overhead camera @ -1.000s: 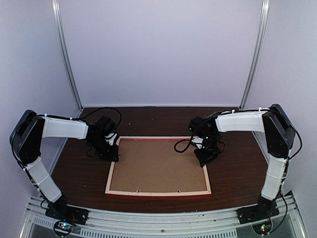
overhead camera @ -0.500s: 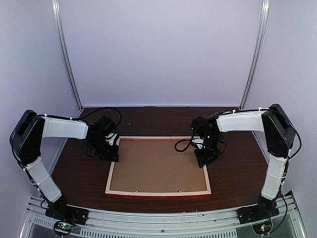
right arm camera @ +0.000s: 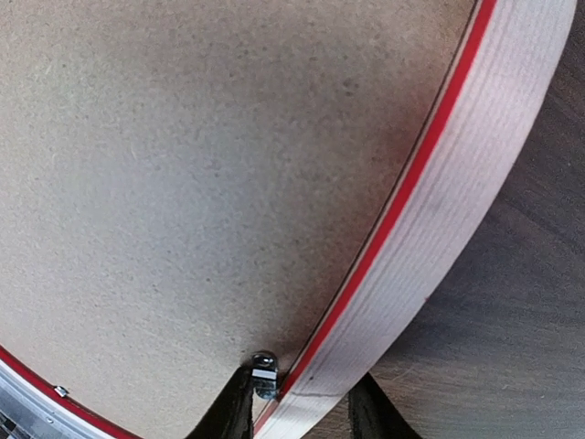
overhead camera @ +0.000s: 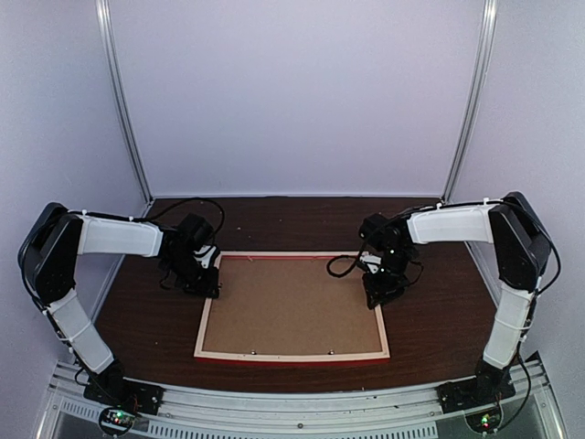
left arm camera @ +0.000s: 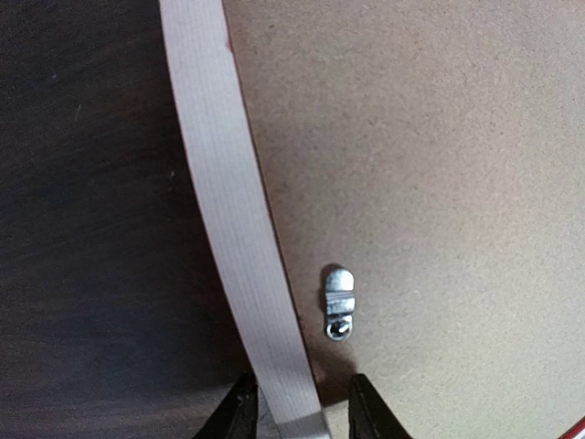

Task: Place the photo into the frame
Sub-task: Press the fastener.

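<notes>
The frame [overhead camera: 292, 354] lies face down on the table, pale wood back up with a red edge showing. A plain brown backing board [overhead camera: 292, 306] fills it. The photo is hidden. My left gripper [overhead camera: 208, 285] is open and straddles the left rail [left arm camera: 228, 183]; in the left wrist view [left arm camera: 302, 412] a metal tab [left arm camera: 338, 302] lies just ahead on the board. My right gripper [overhead camera: 377, 294] is open and straddles the right rail [right arm camera: 475, 174]. In the right wrist view [right arm camera: 300, 407] its inner finger touches a small metal tab [right arm camera: 264, 373].
The dark wooden table [overhead camera: 430, 320] runs round the frame. A pale flat wall [overhead camera: 292, 91] stands behind it. Small metal tabs [overhead camera: 331, 350] sit along the frame's near rail. A metal rail [overhead camera: 292, 402] runs along the near edge.
My right gripper has turned slightly over the frame's right rail. The left arm and the frame have not moved.
</notes>
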Motion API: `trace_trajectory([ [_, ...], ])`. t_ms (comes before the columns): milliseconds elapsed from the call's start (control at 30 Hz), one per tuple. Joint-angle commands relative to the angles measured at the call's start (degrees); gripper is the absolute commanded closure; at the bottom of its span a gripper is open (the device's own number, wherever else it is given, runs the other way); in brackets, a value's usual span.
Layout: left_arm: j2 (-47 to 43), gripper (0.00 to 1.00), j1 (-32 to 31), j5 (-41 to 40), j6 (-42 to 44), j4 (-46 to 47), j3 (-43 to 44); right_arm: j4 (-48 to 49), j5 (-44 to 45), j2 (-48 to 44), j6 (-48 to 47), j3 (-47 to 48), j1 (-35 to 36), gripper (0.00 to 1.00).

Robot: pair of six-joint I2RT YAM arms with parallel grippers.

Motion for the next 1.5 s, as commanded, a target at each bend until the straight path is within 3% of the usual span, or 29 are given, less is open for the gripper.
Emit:
trace_trajectory([
  [0,0.2,0.64,-0.2,-0.3,-0.1,-0.4,-0.1,-2.0,3.7,-1.7,-0.5,-0.3,-0.1,0.65],
  [433,0.4,0.64,-0.2,-0.3,-0.1,-0.5,-0.4,5.4,-0.2,-1.4,2.7,-0.8,-1.9,0.69],
  [767,0.4,0.64,-0.2,-0.1,0.0,-0.5,-0.3,8.7,-1.1,-2.0,4.4,-2.2,-4.4,0.64],
  [1133,-0.5,0.64,-0.5,0.1,-0.3,-0.5,-1.0,11.1,-0.5,-1.4,6.3,-3.0,-6.6,0.72],
  [1467,-0.6,0.65,-0.8,0.2,-0.4,-0.5,-1.2,15.3,-4.2,-0.4,8.3,-4.7,-9.2,0.65],
])
